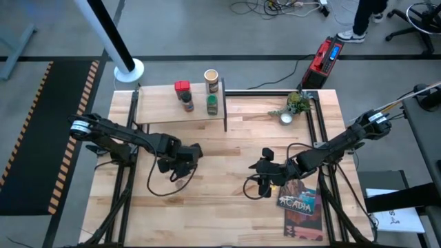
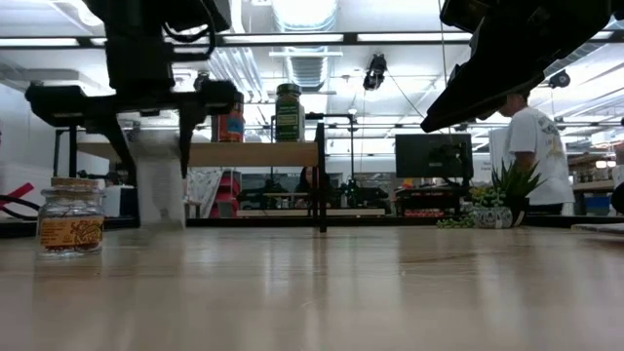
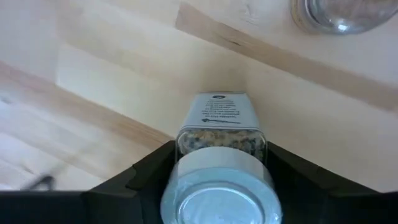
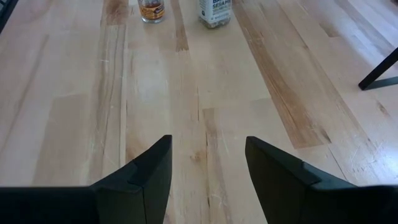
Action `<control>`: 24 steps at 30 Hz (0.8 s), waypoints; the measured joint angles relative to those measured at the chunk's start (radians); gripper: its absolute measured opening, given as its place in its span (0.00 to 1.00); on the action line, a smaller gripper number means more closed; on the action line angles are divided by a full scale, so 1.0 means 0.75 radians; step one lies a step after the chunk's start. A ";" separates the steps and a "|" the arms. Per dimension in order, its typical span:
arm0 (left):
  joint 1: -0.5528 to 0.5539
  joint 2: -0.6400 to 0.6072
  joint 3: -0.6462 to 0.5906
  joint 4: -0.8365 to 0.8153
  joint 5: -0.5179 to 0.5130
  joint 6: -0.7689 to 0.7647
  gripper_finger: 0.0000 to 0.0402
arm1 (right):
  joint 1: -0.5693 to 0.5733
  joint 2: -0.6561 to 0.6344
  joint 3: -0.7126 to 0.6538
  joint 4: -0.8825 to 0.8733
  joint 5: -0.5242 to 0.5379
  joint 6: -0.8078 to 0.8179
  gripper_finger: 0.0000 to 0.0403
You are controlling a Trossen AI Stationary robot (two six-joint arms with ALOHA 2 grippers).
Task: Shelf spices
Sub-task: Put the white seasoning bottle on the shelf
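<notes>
left gripper: reaching over mid-table, clamping the white-capped jar at its sides.
right gripper: hovering low near the book, fingers spread, holding nothing.
shelf: carrying 4 spices.
low view and both wrist views: a 2nd jar, possibly cork-topped, standing on the table.

Wooden table: shelf, book, plant
</notes>
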 joint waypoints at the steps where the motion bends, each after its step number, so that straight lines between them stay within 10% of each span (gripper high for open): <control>1: -0.001 0.000 0.000 0.012 -0.002 0.049 0.52 | 0.000 0.000 0.000 0.000 0.000 0.000 0.45; 24: -0.002 0.000 0.154 0.070 -0.135 -0.088 0.63 | 0.000 0.000 0.000 -0.001 0.000 0.004 0.45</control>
